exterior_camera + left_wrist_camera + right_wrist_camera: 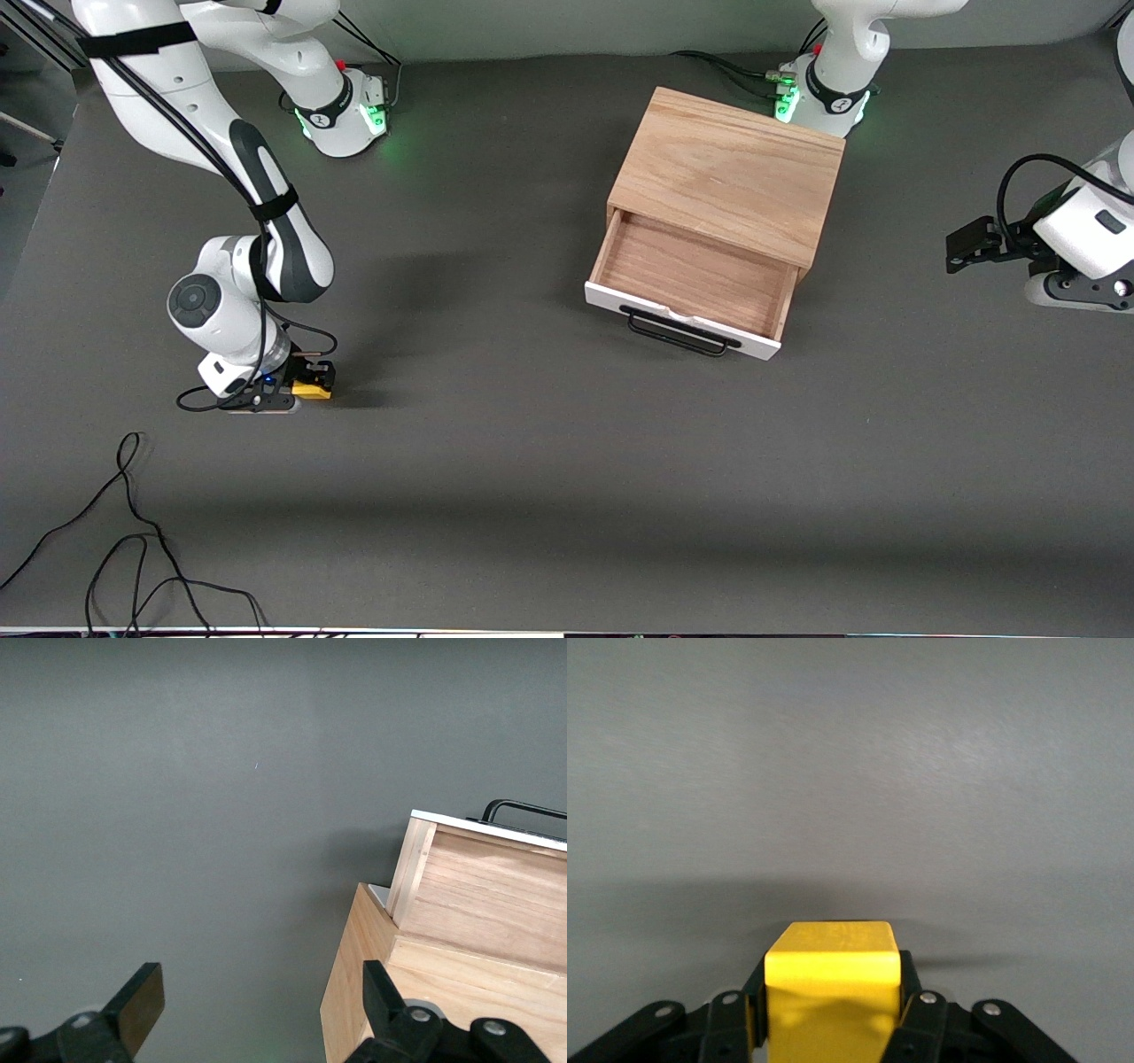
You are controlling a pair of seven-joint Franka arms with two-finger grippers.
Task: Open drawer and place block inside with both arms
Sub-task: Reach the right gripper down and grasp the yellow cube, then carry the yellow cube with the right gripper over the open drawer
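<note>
The right end effector (310,387) was low over the table (549,478), toward the right arm's end, and its fingers were clamped on the block (314,387). In the right wrist view the block (831,988), a plain yellow cube, sat squeezed between the two black fingers (911,1014), with the grey table surface (850,771) filling the rest of the view. Whether the block was resting on the table or lifted just off it could not be told.

The drawer (693,276) stood pulled out of the light oak cabinet (731,173), toward the front camera. White front panel (678,319) with black wire handle (678,332) faced the camera; the light wood interior held nothing. Cabinet sat toward the left arm's end, just in front of the left arm's green-lit base (819,102). Block and drawer were well apart.

The left arm waited at its own end of the table, left end effector (966,246) held up beside the cabinet, not touching it. In the left wrist view the left end effector (257,1001) showed fingers (142,1001) spread wide with nothing between them, and the drawer's wooden side (487,895) and the cabinet corner (354,966) lay below it.

A loose black cable (133,540) lay on the table near the front camera, toward the right arm's end.
</note>
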